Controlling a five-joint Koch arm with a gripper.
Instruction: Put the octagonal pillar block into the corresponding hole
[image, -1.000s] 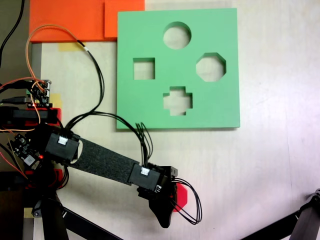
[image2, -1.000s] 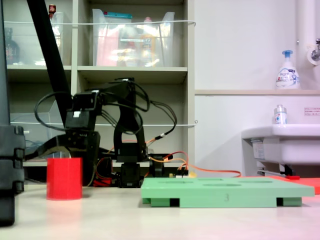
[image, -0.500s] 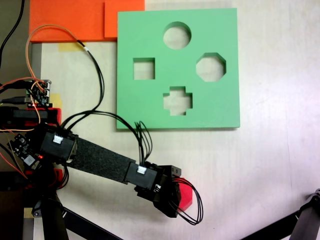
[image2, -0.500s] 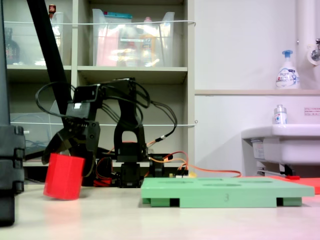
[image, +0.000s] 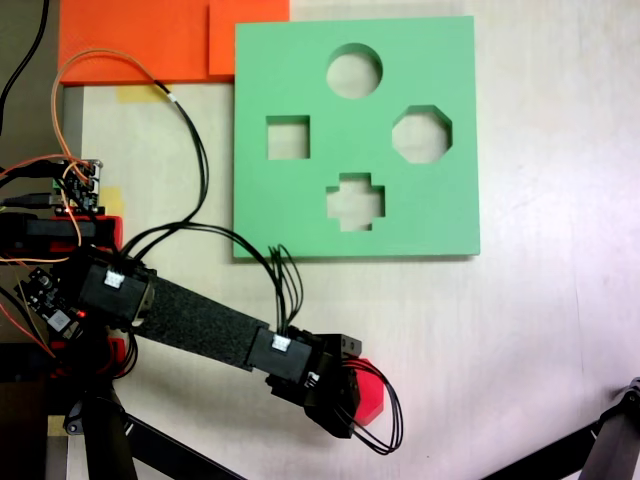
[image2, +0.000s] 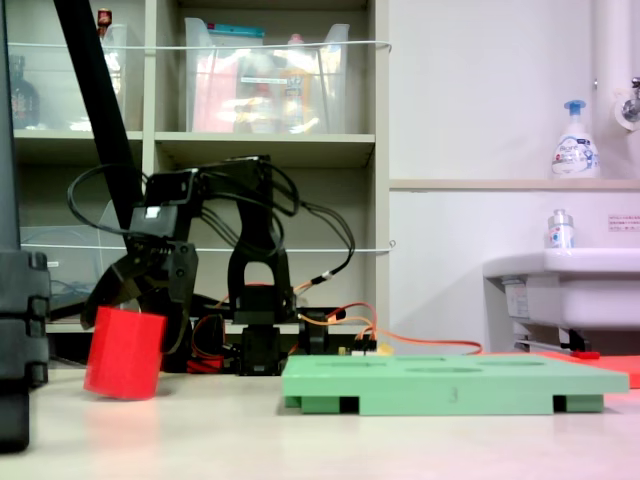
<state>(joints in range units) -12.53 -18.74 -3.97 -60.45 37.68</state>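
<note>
We are gripping the octagonal pillar block (image2: 124, 353) with the gripper (image2: 135, 318), whose jaws are straddling the block's top and pinching it. In the second exterior view the block is leaning, with one bottom edge off the tabletop (image2: 330, 440), so we judge that we are lifting it rather than pushing it.

In the first exterior view the arm is covering most of the block, and only a red sliver (image: 368, 390) is showing at about 3 o'clock of the wrist. The green foam board (image: 300, 215) is lying flat and well apart, toward 12 o'clock. Its corresponding hole (image: 421, 134) is sitting open at about 1 o'clock from the block. The high grip is leaving the lower part free, presumably so that it can enter the cutout.
</note>
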